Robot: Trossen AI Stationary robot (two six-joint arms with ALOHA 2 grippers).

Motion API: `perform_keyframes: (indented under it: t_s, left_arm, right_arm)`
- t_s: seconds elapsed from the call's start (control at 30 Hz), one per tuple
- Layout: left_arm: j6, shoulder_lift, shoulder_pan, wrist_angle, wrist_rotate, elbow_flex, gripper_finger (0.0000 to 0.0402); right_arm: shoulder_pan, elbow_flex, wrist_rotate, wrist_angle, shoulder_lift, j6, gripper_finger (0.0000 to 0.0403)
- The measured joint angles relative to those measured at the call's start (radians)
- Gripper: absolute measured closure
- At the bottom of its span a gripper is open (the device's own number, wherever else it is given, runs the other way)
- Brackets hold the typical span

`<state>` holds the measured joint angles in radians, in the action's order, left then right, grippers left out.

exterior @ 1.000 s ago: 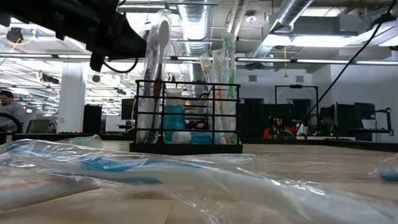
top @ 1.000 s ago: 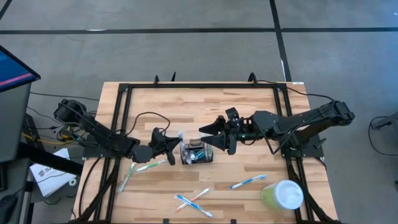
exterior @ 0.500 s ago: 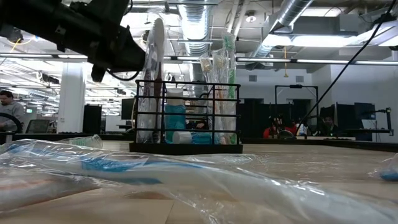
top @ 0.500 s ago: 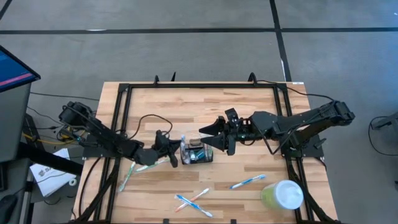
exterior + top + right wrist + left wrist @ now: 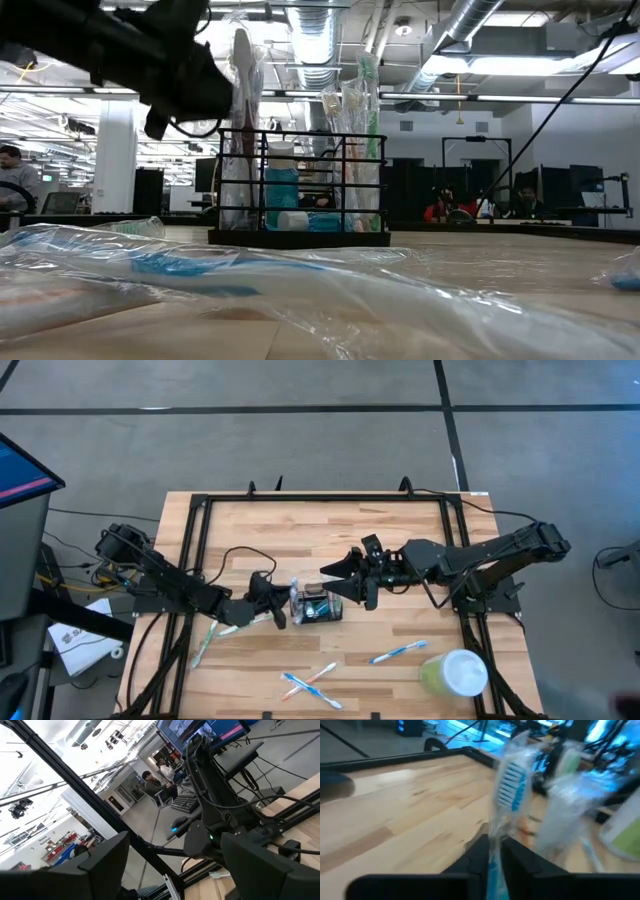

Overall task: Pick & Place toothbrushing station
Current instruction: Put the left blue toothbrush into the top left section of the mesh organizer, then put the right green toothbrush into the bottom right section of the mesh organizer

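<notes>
Toothbrushing station (image 5: 318, 605): black slotted holder, mid-worktop (image 5: 330, 540), upright, w/ wrapped brushes standing in it.
Left claw (image 5: 283, 610): at station's 9 o'clock edge, pinching a wrapped toothbrush (image 5: 510, 790) upright over the holder.
Right claw (image 5: 338, 582): at station's 1 o'clock, fingers spread, holding nothing.
Loose toothbrushes (image 5: 310, 685): worktop, 6 o'clock of station.
Green cup (image 5: 453, 674): 4 o'clock corner.
</notes>
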<state>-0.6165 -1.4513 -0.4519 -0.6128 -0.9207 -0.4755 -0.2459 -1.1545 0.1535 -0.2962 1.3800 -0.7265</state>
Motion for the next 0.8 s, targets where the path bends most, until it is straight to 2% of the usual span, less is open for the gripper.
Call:
perform_keyframes:
  t_s: [0.23, 0.33, 0.43, 0.6, 0.8]
  left_arm:
    - [0.003, 0.124, -0.005, 0.047, 0.02, 0.0, 0.0239]
    - [0.001, 0.209, -0.005, 0.179, 0.041, 0.0, 0.0184]
    - [-0.075, 0.3, -0.005, 0.364, 0.059, 0.0, 0.0147]
    - [-0.188, 0.451, -0.005, 0.574, 0.219, 0.0, 0.0135]
    - [-0.308, 0.51, -0.005, 0.732, 0.514, -0.009, 0.0174]
  right_arm:
    - [0.0, 0.0, 0.0, 0.0, 0.0, 0.0, 0.0098]
    - [0.0, 0.0, 0.0, -0.002, 0.0, 0.0, 0.0098]
    - [0.0, 0.0, 0.0, -0.002, 0.0, 0.0, 0.0098]
    - [0.0, 0.0, -0.026, -0.003, 0.0, 0.0, 0.0098]
    - [0.02, 0.0, -0.094, -0.003, 0.0, 0.008, 0.0098]
